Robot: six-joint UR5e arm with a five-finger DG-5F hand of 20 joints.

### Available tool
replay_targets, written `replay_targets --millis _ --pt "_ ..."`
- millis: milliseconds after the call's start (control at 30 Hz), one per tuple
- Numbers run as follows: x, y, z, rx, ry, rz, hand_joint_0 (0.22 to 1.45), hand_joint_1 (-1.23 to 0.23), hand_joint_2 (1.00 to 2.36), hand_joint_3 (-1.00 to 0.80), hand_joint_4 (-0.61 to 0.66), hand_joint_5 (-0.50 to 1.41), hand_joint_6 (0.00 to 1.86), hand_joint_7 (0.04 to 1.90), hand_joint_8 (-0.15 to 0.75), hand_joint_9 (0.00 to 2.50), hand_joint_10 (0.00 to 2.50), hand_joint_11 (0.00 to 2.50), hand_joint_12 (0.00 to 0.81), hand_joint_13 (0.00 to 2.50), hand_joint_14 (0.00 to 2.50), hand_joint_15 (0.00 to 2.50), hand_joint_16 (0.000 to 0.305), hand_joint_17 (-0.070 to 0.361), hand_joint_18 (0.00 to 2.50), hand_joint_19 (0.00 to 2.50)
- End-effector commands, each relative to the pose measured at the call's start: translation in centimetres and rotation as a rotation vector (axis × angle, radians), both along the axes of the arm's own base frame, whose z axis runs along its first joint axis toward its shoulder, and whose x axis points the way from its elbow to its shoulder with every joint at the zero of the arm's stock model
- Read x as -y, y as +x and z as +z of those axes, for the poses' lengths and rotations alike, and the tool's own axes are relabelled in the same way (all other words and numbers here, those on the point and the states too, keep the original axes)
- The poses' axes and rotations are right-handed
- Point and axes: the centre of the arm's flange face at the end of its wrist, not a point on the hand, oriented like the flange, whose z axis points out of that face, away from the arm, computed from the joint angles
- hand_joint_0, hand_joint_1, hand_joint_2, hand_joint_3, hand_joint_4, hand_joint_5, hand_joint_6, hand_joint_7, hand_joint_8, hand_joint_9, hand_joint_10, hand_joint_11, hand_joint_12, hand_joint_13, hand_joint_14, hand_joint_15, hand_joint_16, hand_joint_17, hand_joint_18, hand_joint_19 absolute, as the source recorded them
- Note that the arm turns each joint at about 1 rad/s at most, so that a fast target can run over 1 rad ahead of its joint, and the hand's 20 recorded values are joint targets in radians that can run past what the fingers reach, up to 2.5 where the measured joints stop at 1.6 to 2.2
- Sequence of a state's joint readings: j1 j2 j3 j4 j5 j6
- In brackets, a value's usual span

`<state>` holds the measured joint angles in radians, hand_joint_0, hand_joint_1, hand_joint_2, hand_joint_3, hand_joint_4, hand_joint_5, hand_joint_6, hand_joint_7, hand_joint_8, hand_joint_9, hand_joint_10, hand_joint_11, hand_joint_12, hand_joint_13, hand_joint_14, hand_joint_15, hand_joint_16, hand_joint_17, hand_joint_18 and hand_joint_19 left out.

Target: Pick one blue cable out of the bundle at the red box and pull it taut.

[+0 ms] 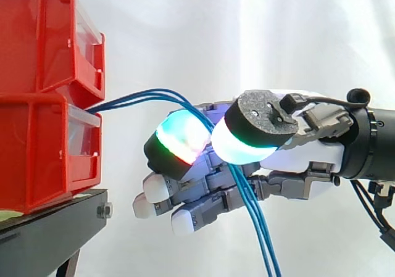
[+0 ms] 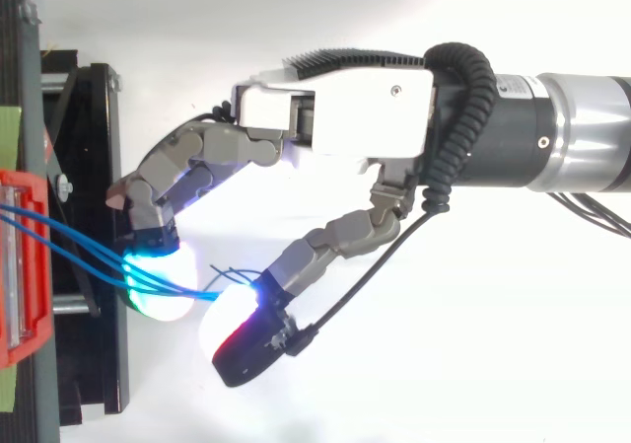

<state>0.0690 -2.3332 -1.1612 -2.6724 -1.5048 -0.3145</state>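
Three thin blue cables point(image 1: 142, 96) come out between the two stacked red bins point(image 1: 43, 104) at the left and run right to my hand point(image 1: 296, 157). They pass over a glowing cyan fingertip pad point(image 1: 182, 135) and into the narrow space between it and the thumb pad point(image 1: 247, 147). From there they hang down below the hand. In the top view the blue cables point(image 2: 69, 241) cross the cyan pad point(image 2: 158, 285) toward the thumb pad point(image 2: 237, 330). The hand point(image 2: 345, 108) has its fingers curled, with finger and thumb closed round the cable bundle. The other fingers curl underneath.
The red bins stand on a black stand point(image 1: 49, 227) at the left, with the lower bin's front edge point(image 2: 20, 265) just left of my fingertips. A white curtain is behind. Open room lies below the hand.
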Motion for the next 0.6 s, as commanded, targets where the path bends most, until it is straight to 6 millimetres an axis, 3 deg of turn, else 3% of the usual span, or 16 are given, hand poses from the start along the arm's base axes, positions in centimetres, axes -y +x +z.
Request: replay_targets --millis 0,133,233,433,567 --pt "-0.01 0.00 0.00 0.000 0.000 0.000 0.55 -0.98 1.00 -0.50 0.22 -0.17 0.88 0.91 0.301 0.66 0.01 0.37 0.365 0.46 0.00 0.13 0.061 0.138 0.58 0.25" --pt "-0.13 0.02 0.00 0.000 0.000 0.002 0.43 -0.85 1.00 -0.50 0.27 -0.17 0.85 0.83 0.345 0.68 0.01 0.36 0.409 0.47 0.01 0.15 0.071 0.159 0.61 0.27" --pt "-0.01 0.00 0.00 0.000 0.000 0.000 0.42 -0.78 1.00 -0.50 0.27 -0.16 0.84 0.85 0.355 0.70 0.01 0.36 0.415 0.48 0.00 0.14 0.073 0.163 0.62 0.28" --pt "0.00 -0.01 -0.02 -0.001 0.000 0.000 0.58 -0.65 1.00 -0.45 0.22 -0.14 0.82 0.96 0.325 0.74 0.01 0.36 0.364 0.49 0.01 0.16 0.061 0.136 0.56 0.33" --pt "-0.13 0.02 0.00 0.000 0.000 0.002 0.59 -0.65 1.01 -0.36 0.21 -0.14 0.83 0.98 0.325 0.76 0.01 0.35 0.364 0.50 0.01 0.17 0.060 0.136 0.58 0.34"
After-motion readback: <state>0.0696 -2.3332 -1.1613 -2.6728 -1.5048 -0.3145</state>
